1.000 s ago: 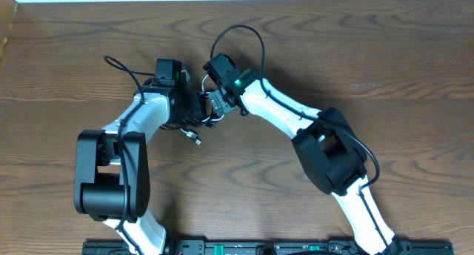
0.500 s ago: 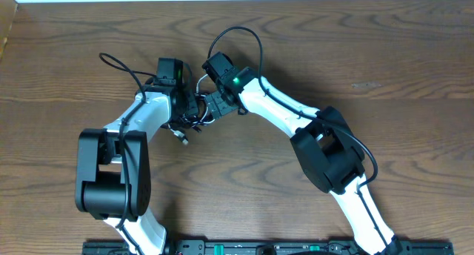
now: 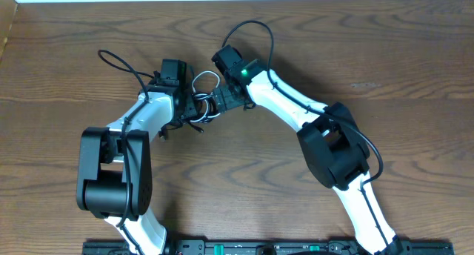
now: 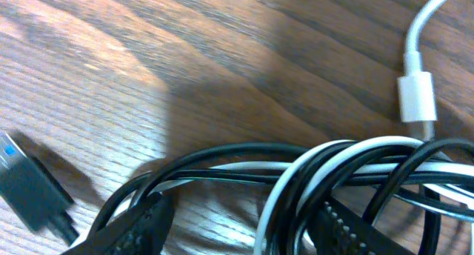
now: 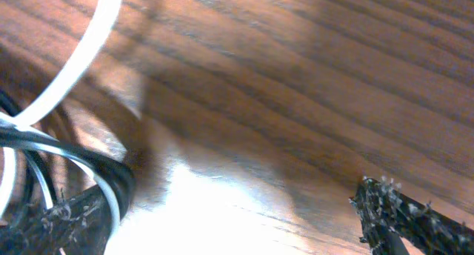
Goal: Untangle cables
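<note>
The cables (image 3: 204, 105) are a knot of black and white cords on the table between my two grippers, and a white loop (image 3: 206, 78) stands out above the knot. In the left wrist view the bundle (image 4: 318, 166) runs across my left gripper (image 4: 244, 233). Its jaws are open, bare wood shows between them, and the cords crowd its right finger (image 4: 352, 229). A white plug (image 4: 416, 98) lies beyond. My right gripper (image 5: 229, 225) is wide open, with black and white cords (image 5: 44, 147) draped over its left finger (image 5: 63, 218).
A black USB plug (image 4: 29, 192) with a blue tip lies on the wood to the left of my left gripper. Thick black arm wires loop above each wrist (image 3: 118, 62) (image 3: 248, 32). The wooden table (image 3: 385, 70) stretches all round.
My left jaws have spread wider. The right gripper has barely moved, and the white loop now shows above the knot. A loose plug end below the knot has moved.
</note>
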Tool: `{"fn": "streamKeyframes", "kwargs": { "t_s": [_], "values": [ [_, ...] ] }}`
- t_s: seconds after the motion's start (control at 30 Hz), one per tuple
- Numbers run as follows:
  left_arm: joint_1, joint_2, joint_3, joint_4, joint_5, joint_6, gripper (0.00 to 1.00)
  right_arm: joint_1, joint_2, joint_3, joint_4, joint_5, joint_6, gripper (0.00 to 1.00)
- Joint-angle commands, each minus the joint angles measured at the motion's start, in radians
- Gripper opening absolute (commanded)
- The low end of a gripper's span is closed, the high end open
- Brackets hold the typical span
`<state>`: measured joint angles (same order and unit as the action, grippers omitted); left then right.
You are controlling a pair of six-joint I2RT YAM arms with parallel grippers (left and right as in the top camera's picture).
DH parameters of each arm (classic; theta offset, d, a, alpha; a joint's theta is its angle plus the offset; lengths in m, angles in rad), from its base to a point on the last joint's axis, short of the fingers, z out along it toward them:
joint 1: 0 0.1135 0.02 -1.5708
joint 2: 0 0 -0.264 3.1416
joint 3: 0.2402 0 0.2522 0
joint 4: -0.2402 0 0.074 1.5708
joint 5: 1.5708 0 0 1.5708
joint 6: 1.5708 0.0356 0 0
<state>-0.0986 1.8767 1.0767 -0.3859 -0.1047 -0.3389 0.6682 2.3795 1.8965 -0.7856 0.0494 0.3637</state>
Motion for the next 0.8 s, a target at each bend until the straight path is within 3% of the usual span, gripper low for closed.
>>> {"fn": "streamKeyframes", "kwargs": {
  "t_s": [0.0,0.13,0.3,0.47,0.67,0.77],
  "values": [
    [0.08,0.058,-0.027,-0.029,-0.151,0.0,0.62,-0.056,0.101,-0.069,-0.05,0.012,0.071,0.99],
    [0.118,0.058,-0.027,-0.039,-0.139,-0.033,0.63,-0.069,0.101,-0.069,-0.06,0.011,0.079,0.99],
    [0.119,0.058,-0.027,-0.022,-0.024,-0.032,0.63,-0.064,0.1,-0.069,-0.055,0.01,0.067,0.99],
    [0.119,0.058,-0.027,0.014,0.159,0.062,0.48,-0.067,0.096,-0.021,-0.055,-0.146,-0.112,0.99],
    [0.109,0.058,-0.027,0.037,0.291,0.161,0.47,-0.061,0.093,0.083,-0.066,-0.345,-0.285,0.99],
    [0.09,0.058,-0.027,0.042,0.303,0.182,0.47,-0.048,0.093,0.088,-0.026,-0.356,-0.291,0.99]
  ]
}}
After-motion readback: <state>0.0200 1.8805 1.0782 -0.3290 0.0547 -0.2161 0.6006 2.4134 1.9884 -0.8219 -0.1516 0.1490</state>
